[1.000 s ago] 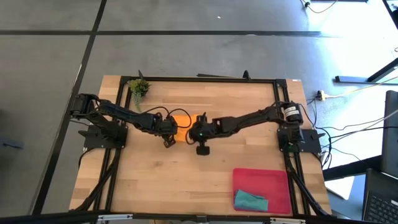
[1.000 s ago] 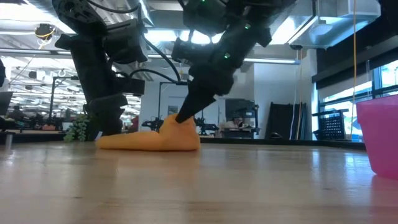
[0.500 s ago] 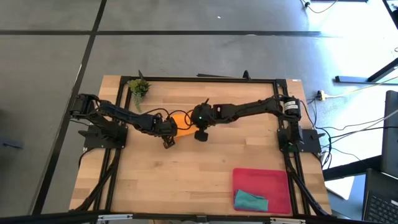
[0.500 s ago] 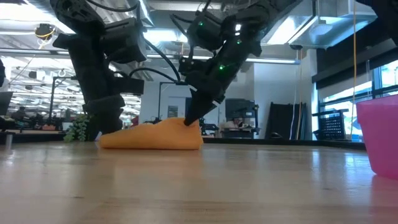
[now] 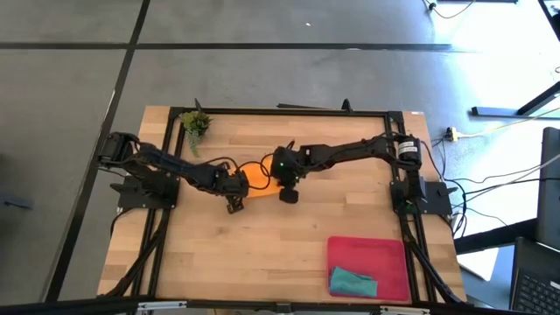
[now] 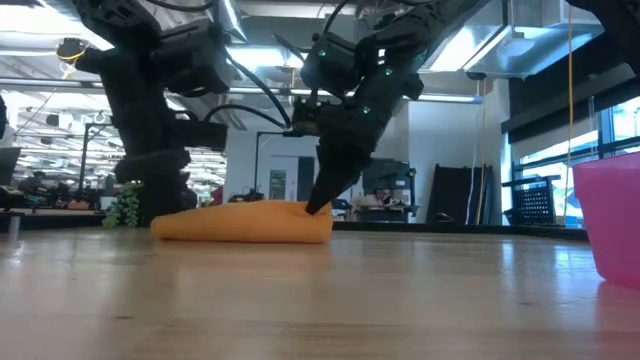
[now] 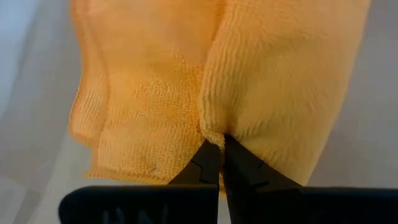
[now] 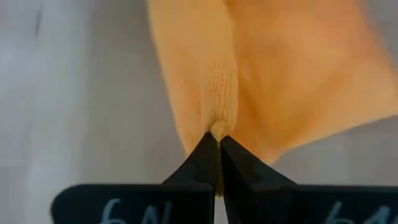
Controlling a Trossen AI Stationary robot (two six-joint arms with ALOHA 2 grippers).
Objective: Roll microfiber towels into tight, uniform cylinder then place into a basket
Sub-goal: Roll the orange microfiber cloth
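Note:
An orange microfiber towel [image 5: 256, 178] lies mid-table as a low, long bundle [image 6: 245, 222]. My left gripper [image 5: 237, 191] is shut on its left end and my right gripper [image 5: 278, 180] is shut on its right end, the two facing each other across it. In the low view the right gripper's fingers [image 6: 318, 203] slant down onto the bundle's right end, while the left gripper's tips are hidden behind the towel. A teal towel [image 5: 353, 282] lies bunched in the near end of the red-pink basket [image 5: 372, 252] at the near right. My left gripper pinches a raised fold of the orange towel [image 7: 211, 127] between its two fingers, near the towel's left edge. The fingers slant steeply down from the table's left. The towel rests on the table. My right gripper pinches a narrow ridge of the orange towel [image 8: 219, 121] between its two fingers, close to the towel's right edge. The fingers slant down from the table's right. The bundle lies on the table under them.
A small green plant sprig [image 5: 195, 122] sits at the far left corner. The basket's pink wall [image 6: 610, 215] stands at the near right. Bare wood lies between the towel and the basket. A black frame runs round the table's edges.
My right gripper has swung toward the table's far edge with the towel's right end, rolled its wrist and sunk a little. That end, raised in a peak a second ago, has come down, so the towel lies lower and longer on the table.

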